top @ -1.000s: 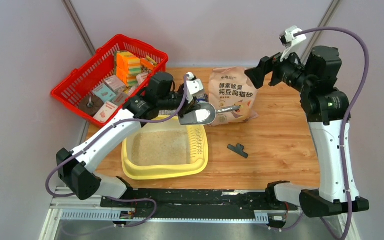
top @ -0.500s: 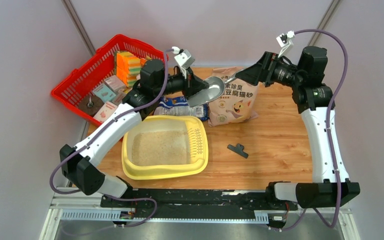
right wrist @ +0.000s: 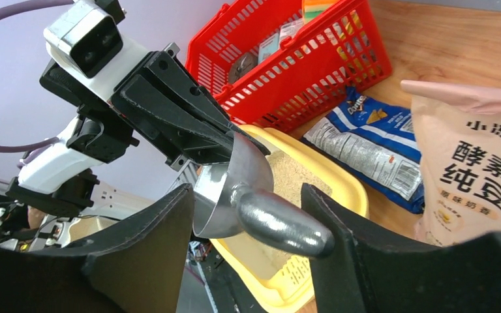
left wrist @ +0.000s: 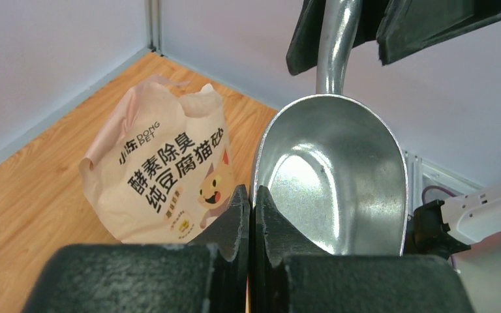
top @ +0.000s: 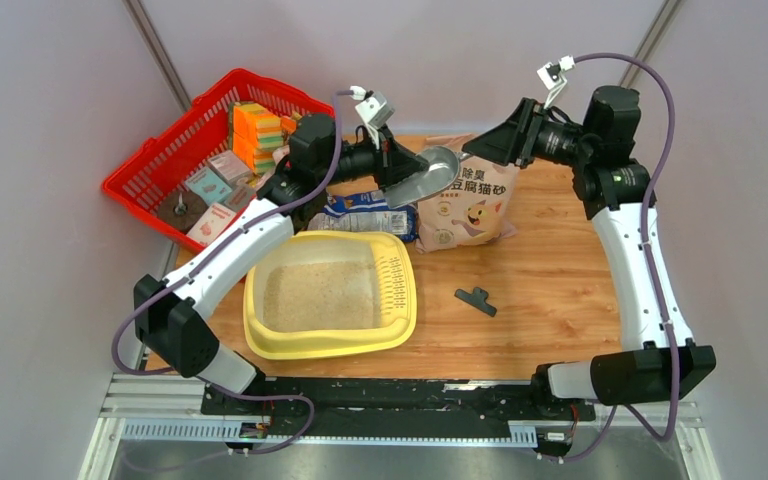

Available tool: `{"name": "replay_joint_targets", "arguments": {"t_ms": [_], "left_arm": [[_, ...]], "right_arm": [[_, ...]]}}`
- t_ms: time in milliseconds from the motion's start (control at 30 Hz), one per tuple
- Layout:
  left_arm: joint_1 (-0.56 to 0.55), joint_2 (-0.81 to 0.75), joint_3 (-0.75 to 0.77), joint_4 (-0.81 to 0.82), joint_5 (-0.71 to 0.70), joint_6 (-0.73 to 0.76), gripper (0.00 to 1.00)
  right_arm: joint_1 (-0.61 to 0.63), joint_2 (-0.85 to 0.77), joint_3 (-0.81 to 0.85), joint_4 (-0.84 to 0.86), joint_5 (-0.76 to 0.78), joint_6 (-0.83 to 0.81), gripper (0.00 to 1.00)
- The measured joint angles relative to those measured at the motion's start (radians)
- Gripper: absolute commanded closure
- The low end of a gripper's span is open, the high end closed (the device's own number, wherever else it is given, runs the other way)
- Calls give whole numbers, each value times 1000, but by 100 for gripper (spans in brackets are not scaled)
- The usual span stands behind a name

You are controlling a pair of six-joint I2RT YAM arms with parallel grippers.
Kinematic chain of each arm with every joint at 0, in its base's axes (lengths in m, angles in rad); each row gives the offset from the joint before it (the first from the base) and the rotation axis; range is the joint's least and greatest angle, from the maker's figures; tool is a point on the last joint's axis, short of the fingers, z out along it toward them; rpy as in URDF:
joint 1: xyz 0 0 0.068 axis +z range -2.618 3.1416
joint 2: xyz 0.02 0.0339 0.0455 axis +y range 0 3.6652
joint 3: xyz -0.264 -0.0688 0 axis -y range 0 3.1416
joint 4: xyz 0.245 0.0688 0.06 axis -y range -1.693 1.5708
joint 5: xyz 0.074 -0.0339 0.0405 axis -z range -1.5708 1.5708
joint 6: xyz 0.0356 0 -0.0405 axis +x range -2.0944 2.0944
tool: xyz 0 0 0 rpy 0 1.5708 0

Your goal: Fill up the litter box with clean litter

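Two wrist views (not overhead) show left jaws pinching the scoop (left wrist: 331,189) rim, right jaws spread around handle (right wrist: 280,225).

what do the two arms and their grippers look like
The left arm and right arm have white links and black joint housings. A purple cable loops along each to a white wrist camera. The left gripper and right gripper have broad matte black fingers.
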State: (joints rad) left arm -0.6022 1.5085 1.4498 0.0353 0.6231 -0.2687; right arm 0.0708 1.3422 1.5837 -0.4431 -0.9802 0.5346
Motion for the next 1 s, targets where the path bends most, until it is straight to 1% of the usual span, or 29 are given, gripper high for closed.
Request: {"name": "replay_joint_targets", "arguments": {"t_ms": [233, 367, 433, 500, 533, 567, 600, 633, 667, 700, 733, 833, 933, 1000], "left_arm": [[0, 0, 5, 13, 4, 10, 100], [-6, 0, 5, 13, -21, 33, 100], [-7, 0, 5, 14, -29, 46, 100], [-8, 0, 5, 13, -33, 59, 100], [-10, 1, 5, 12, -35, 65, 100], [-11, 2, 6, 11, -37, 71, 100], [-11, 3, 7, 11, -40, 80, 98], [-12, 6, 8, 8, -45, 96, 85], [-14, 13, 9, 7, -45, 111, 78], [-15, 20, 10, 6, -44, 120, 72], [-16, 26, 14, 2, -49, 120, 61], [-19, 29, 19, -3, -60, 140, 54], [-21, 29, 21, -13, -64, 158, 50], [-21, 29, 29, -25, -68, 181, 49]], "right_arm": [[17, 19, 0, 16, -3, 8, 48], [17, 25, 0, 24, -2, 19, 57], [16, 27, -5, 32, 0, 20, 59], [16, 27, -16, 39, 2, 20, 65], [16, 27, -18, 40, 2, 20, 70], [16, 27, -22, 42, 1, 26, 80], [17, 27, -26, 45, -10, 39, 84], [18, 27, -26, 47, -30, 60, 87], [21, 27, -26, 51, -48, 70, 93], [22, 25, -26, 52, -49, 64, 96], [22, 25, -27, 52, -44, 47, 99], [23, 30, -27, 51, -38, 16, 100], [22, 30, -26, 51, -33, -14, 100], [17, 38, -10, 31, -28, -34, 100]]}}
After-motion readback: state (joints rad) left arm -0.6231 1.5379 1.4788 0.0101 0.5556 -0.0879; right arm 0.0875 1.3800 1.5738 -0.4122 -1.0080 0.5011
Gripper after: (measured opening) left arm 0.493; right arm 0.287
